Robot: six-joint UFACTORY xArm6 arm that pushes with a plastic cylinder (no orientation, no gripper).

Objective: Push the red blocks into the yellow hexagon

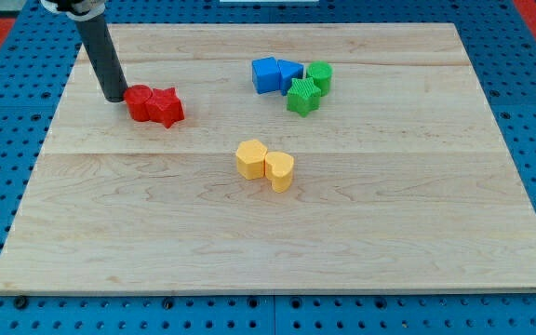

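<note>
Two red blocks sit touching at the view's upper left: a rounded one (139,100) on the left and a star-shaped one (167,107) on the right. My tip (114,96) rests on the board right against the left side of the rounded red block. The yellow hexagon (250,158) lies near the middle of the board, below and to the right of the red blocks. A yellow heart-shaped block (280,171) touches the hexagon's right side.
Two blue blocks (266,74) (289,71) and two green blocks (319,75) (302,96) cluster at the view's upper middle. The wooden board (389,205) lies on a blue perforated table.
</note>
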